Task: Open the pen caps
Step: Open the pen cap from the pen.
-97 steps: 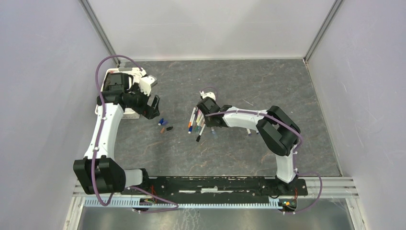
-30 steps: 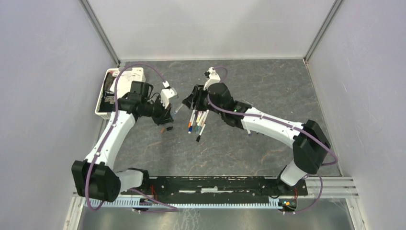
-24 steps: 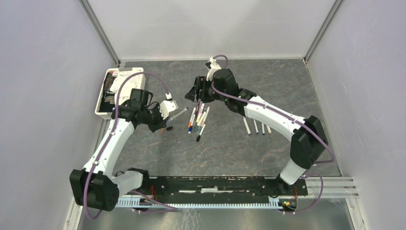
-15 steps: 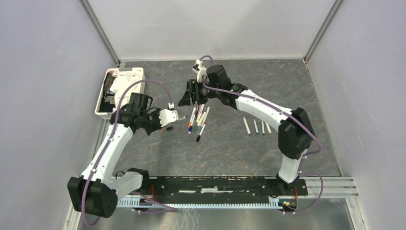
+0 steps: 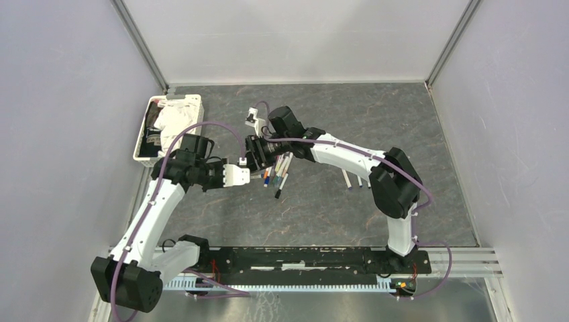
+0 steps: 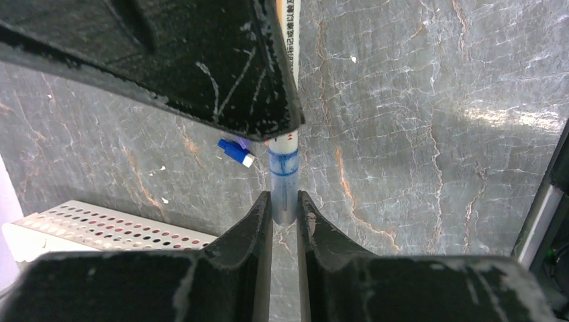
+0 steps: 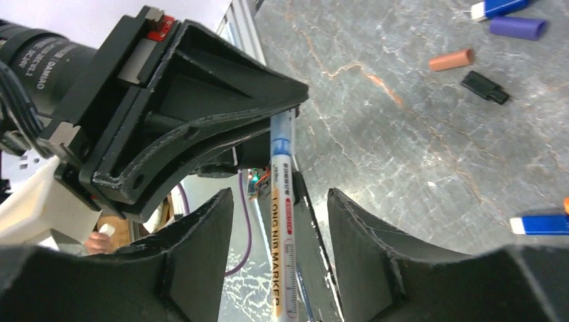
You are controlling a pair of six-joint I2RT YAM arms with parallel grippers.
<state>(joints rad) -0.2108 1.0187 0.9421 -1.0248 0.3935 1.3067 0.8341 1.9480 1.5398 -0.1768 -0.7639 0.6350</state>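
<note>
We see one pen [image 7: 284, 268] held up off the table [image 6: 436, 100] between the two arms, just beside the bundle of capped pens [image 5: 278, 171]. The left gripper [image 6: 284, 201] is clamped on the clear, blue-tinted tail end of its barrel, away from the cap. The right gripper [image 7: 280, 196] straddles the white barrel with both fingers standing clear of it, so it does not grip the pen yet. We judge the pen to be light and stiff: a thin, hard plastic tube with a smooth printed surface that could slide lengthwise through the pads if the squeeze is weak. The cap is short and probably sits on by a snug press fit. It should come off with a straight pull along the pen's length rather than a bend, which might flex or crack the thin barrel. The best hold for the right fingers looks to us to be on the cap. Loose caps already lie on the table well apart from the held pen, among them an orange cap [image 7: 451, 59], a black cap [image 7: 484, 86] and a purple cap [image 7: 516, 27].
</note>
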